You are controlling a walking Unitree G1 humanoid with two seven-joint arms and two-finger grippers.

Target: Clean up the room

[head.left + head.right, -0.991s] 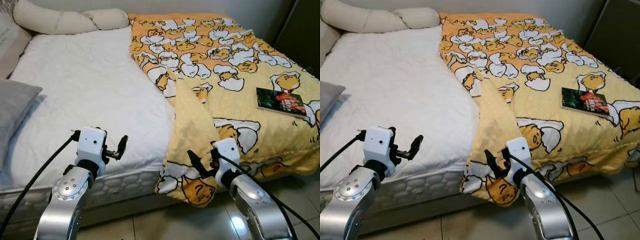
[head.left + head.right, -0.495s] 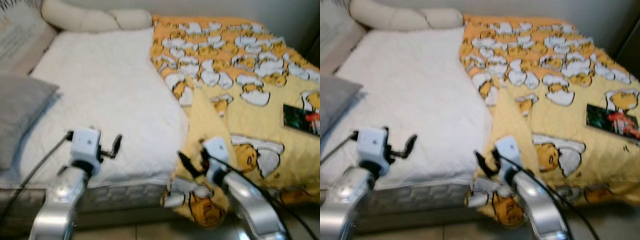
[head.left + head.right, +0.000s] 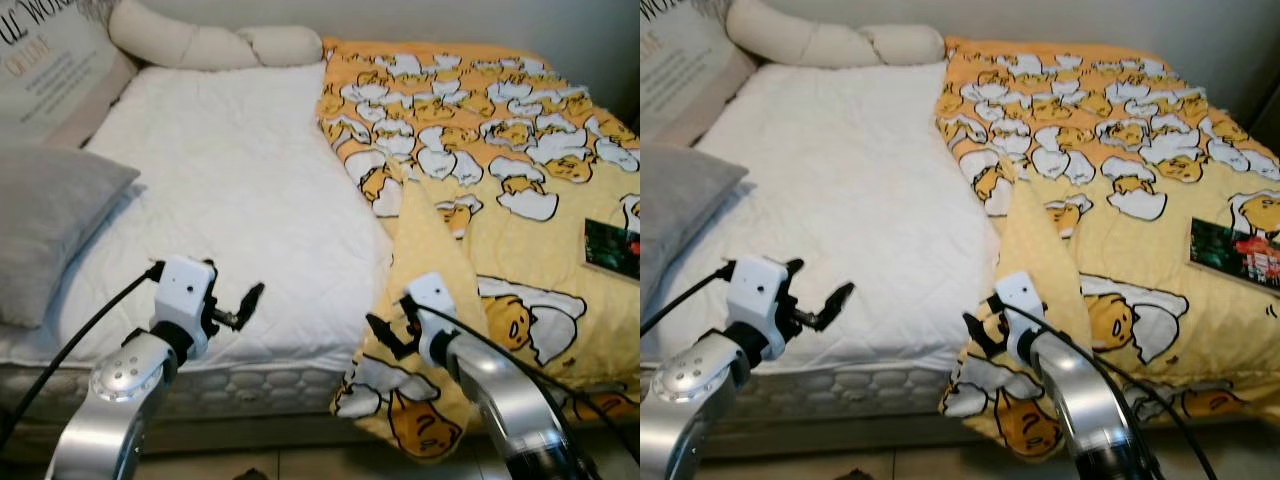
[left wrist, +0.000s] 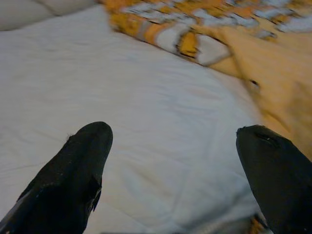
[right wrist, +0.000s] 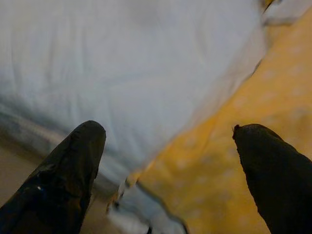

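Robot closing on the foot of the bed, both grippers wide and holding nothing.

The head camera is panning left compared with a second ago: the grey pillow (image 3: 50,225) is now filling the 9 o'clock edge and the book (image 3: 612,249) is sliding off at 3 o'clock, so the things themselves are not moving. The left gripper (image 3: 245,304) is hovering over the white sheet (image 3: 230,190) at 7 o'clock, fingers spread. The right gripper (image 3: 385,334) is hanging at 5 o'clock, just beside the folded-back corner of the yellow blanket (image 3: 470,180), fingers spread too. The blanket is covering just the right half of the bed, at 1 to 4 o'clock. Judging by this, the robot is lining up to take that corner and spread the blanket across.
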